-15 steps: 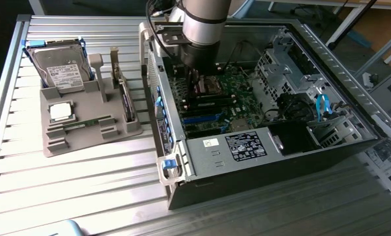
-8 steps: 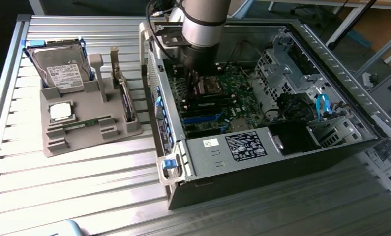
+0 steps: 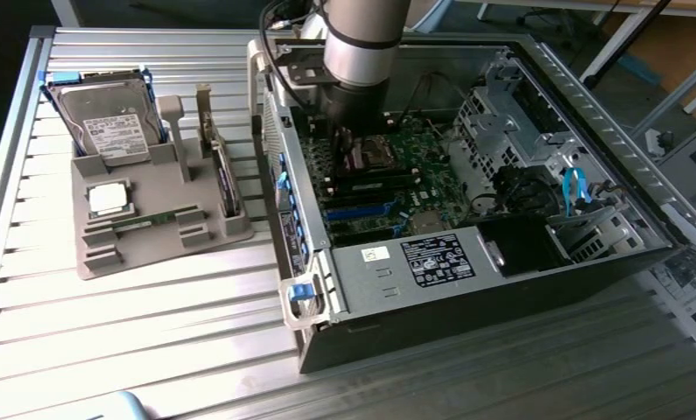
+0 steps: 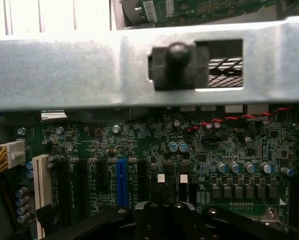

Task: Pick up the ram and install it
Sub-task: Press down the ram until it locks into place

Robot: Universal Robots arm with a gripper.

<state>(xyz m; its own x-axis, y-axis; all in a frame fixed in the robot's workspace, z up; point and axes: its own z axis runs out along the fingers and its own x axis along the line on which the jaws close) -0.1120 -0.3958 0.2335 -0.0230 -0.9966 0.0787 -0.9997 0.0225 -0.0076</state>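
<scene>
Slatted metal table [image 3: 149, 306]; arm vertical inside PC case [image 3: 605, 175], hand [image 3: 345, 144] closed, empty.

We see the arm [image 3: 365, 39] as a smooth silver-grey tube ringed by a black band, ending in a black wrist section — round, with dark cables [image 3: 275, 17] looping beside it. The gripper [image 4: 170, 220] is matt black, rounded, with glossy edges — two small pale squares just above.
</scene>
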